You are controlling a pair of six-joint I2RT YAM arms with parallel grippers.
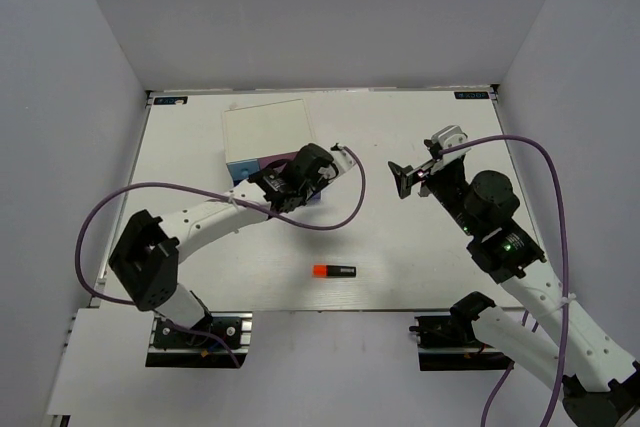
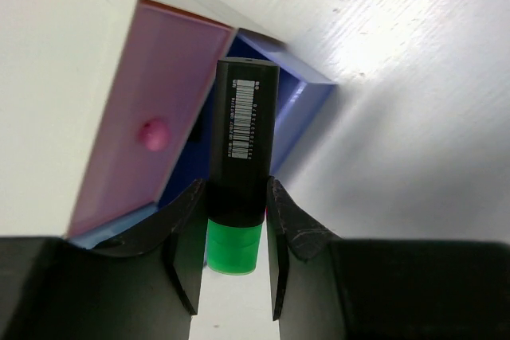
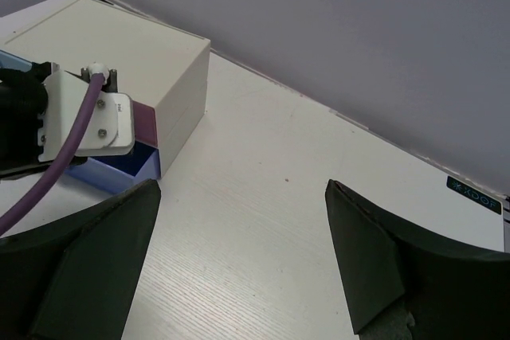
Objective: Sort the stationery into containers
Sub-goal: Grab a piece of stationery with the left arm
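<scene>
Orange-ended marker lies on the table, near the front edge. Left gripper, jaws narrow, clamps the green-ended marker, its barrel over the open periwinkle drawer. Right gripper gapes wide, empty.

Two markers show: one green-ended marker at the middle of the left wrist view and one orange-ended marker at lower centre of the top view. One drawer unit sits at upper centre-left of the top view, with three drawers visible in the left wrist view: one pink drawer, one periwinkle drawer and one light blue drawer. There are two grippers, the left gripper and the right gripper.
</scene>
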